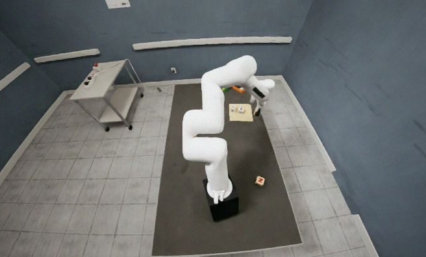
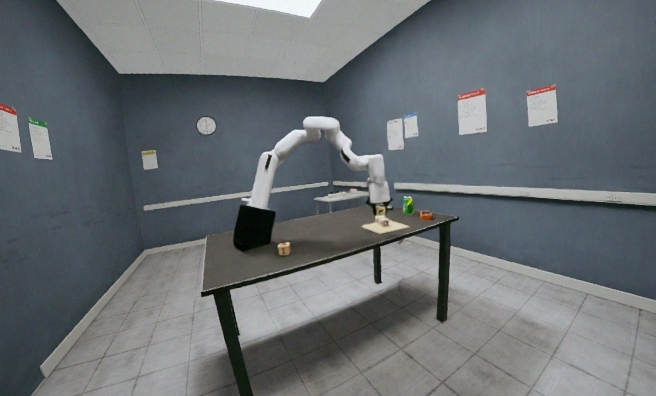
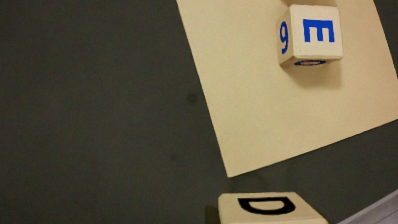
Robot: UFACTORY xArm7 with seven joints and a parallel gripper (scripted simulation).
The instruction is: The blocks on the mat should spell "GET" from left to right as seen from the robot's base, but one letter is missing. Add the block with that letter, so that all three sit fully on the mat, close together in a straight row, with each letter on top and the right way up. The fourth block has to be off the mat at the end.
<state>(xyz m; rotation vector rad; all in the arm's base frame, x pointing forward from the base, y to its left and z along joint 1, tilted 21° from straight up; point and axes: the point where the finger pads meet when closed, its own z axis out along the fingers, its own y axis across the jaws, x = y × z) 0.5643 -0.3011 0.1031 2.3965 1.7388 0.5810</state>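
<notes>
A cream mat (image 1: 239,114) lies on the dark table at the far end. Two letter blocks sit on it side by side (image 1: 233,108) (image 1: 241,109). In the wrist view one of them (image 3: 310,35) shows a blue E on top, near the mat's (image 3: 280,85) far edge. My gripper (image 1: 257,112) hangs just past the mat's right edge, above the table. It is shut on a block that shows a black D on one face (image 3: 270,209); this block is off the mat. A fourth block with a red letter (image 1: 260,180) lies on the table near my base.
A green can (image 2: 408,205) and an orange object (image 2: 426,215) stand at the table's far end behind the mat. The table's right edge runs close to my gripper. A white trolley (image 1: 104,87) stands on the floor to the left.
</notes>
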